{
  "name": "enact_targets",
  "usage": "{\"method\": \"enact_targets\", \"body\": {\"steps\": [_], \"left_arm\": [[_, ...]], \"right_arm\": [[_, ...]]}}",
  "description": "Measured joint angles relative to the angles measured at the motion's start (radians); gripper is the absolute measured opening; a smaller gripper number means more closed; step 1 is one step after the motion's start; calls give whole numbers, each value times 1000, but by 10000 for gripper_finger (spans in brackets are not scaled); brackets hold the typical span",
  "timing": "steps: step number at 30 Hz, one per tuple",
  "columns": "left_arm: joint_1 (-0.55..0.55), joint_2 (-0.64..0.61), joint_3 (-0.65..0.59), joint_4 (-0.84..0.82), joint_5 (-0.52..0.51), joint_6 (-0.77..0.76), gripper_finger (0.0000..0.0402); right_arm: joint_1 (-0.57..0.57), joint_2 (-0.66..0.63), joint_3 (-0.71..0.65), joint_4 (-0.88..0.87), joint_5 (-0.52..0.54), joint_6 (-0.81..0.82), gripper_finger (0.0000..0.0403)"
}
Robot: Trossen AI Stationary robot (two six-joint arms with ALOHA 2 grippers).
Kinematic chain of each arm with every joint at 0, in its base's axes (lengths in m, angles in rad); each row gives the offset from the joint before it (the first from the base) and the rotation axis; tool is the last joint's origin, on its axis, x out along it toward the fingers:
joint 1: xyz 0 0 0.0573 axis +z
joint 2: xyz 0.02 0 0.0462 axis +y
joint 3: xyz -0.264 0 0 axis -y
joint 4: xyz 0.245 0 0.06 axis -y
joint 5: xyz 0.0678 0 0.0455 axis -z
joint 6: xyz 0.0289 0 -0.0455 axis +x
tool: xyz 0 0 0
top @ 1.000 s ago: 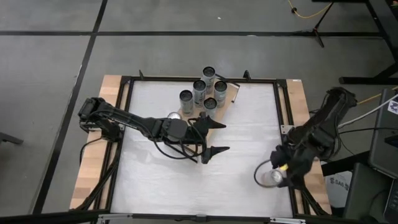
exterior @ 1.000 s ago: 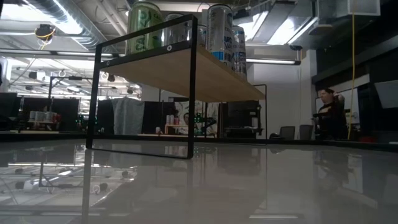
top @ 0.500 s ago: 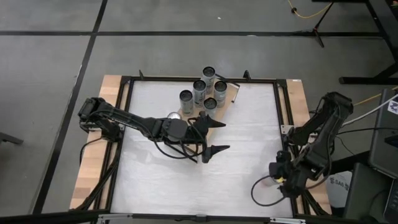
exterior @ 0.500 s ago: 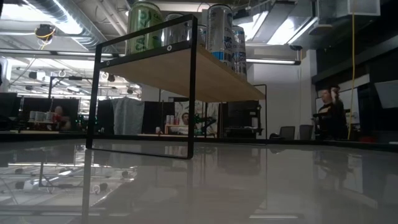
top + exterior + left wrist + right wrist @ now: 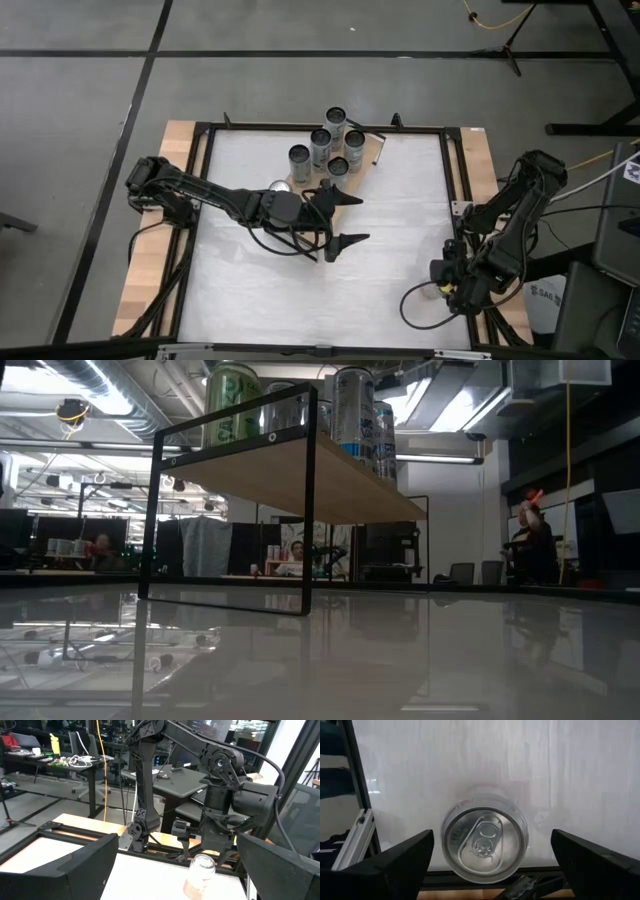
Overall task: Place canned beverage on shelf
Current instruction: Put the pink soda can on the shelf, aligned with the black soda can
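— Can (image 5: 486,838) placement? It stands upright on the counter (image 5: 390,230) near the right edge, directly beneath the right gripper (image 5: 490,857), which gapes wide and empty.

— Smooth, thin-walled, probably slippery; it should be taken around the sides, gently. The left gripper (image 5: 342,219) waits mid-counter, spread wide and empty, near the shelf (image 5: 330,475).

My overhead camera looked straight down; my low one faced level under the shelf (image 5: 300,470); both wrist cameras shared the can (image 5: 485,839) below centre.
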Motion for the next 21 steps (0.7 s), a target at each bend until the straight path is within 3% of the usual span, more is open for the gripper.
{"method": "enact_targets", "body": {"steps": [10, 21], "left_arm": [[0, 0, 0, 0, 0, 0, 400], [0, 0, 0, 0, 0, 0, 400]], "right_arm": [[0, 14, 0, 15, 16, -1, 392], [-2, 134, 0, 35, 16, -37, 392]]}}
